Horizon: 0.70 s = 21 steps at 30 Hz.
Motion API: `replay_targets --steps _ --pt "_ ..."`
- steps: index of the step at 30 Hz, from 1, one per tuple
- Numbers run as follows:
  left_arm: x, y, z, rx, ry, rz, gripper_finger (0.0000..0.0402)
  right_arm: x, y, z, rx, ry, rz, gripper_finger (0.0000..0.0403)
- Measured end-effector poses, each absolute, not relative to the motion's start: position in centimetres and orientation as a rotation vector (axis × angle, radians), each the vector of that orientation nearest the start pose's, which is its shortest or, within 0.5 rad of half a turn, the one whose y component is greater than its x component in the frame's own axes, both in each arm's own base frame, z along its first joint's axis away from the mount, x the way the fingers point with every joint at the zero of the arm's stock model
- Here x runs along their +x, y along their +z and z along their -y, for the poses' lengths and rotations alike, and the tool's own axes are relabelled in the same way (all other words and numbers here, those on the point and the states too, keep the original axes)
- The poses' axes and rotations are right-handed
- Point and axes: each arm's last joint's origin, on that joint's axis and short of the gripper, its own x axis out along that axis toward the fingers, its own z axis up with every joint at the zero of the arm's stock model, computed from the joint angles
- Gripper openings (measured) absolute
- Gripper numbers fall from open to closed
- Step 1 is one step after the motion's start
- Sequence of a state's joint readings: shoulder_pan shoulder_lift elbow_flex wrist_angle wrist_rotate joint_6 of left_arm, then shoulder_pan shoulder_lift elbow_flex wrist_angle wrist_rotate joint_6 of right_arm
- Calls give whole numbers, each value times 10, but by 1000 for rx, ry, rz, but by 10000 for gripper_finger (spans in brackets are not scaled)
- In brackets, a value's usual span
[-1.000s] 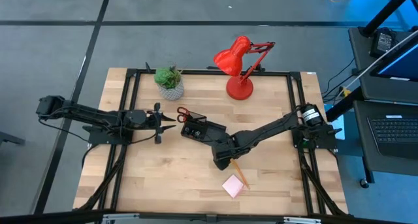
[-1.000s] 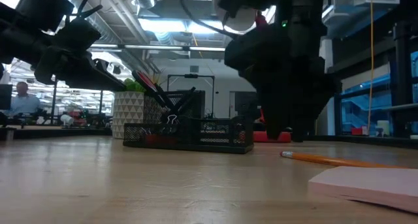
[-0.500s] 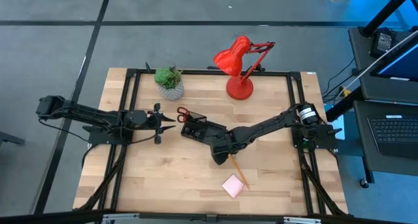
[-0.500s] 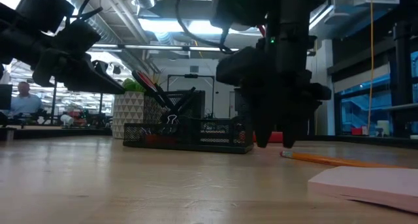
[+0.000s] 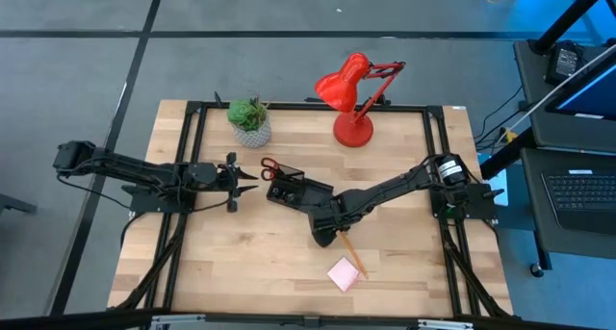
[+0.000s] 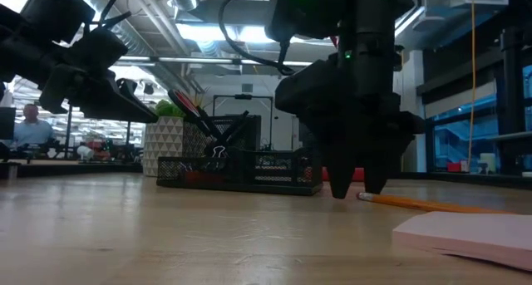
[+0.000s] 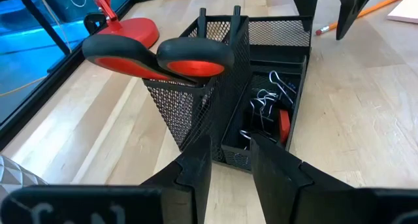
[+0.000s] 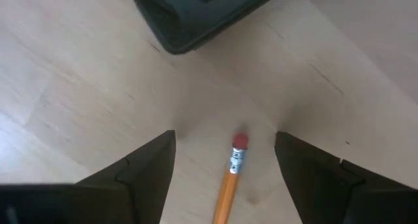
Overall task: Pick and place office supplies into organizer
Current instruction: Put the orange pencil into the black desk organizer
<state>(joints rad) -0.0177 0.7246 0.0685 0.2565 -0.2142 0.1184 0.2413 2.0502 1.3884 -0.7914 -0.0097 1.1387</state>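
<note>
1. The left gripper [image 5: 252,176] hangs over the table's left half, just beside the organizer [image 5: 289,190]. In its wrist view the two fingers [image 7: 196,165] stand a little apart with nothing between them, so the jaws are released and empty.
2. The organizer is a black mesh tray near the table's middle. The red-handled scissors [image 7: 157,57] stand upright in its taller section, and the black clips [image 7: 264,103] lie in a low compartment beside a small red eraser [image 7: 284,126].
3. The right gripper [image 8: 225,162] is down close to the table, just past the organizer's right end. Its jaws are spread wide and straddle the eraser end of the orange pencil [image 8: 230,185] without touching it.
4. The pencil lies flat on the wood, running from the gripper towards the pink sticky-note pad [image 5: 344,273], which sits near the front edge.
5. The pencil is probably light, stiff and thin, and may roll or pivot if pinched at the very tip. A hold across the shaft, a little down from the metal ferrule, looks steadier.
6. The pad looks light and flat, so it is likely best taken by its edges.
</note>
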Motion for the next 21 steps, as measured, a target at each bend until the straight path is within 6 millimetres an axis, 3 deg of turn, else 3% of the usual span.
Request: replay_targets --steps 14,21 --pt "142 139 -4 163 171 -408 100 372 138 -92 675 -589 -1365 264" --pt "142 139 -4 163 171 -408 100 371 137 -91 665 -606 -1368 241"
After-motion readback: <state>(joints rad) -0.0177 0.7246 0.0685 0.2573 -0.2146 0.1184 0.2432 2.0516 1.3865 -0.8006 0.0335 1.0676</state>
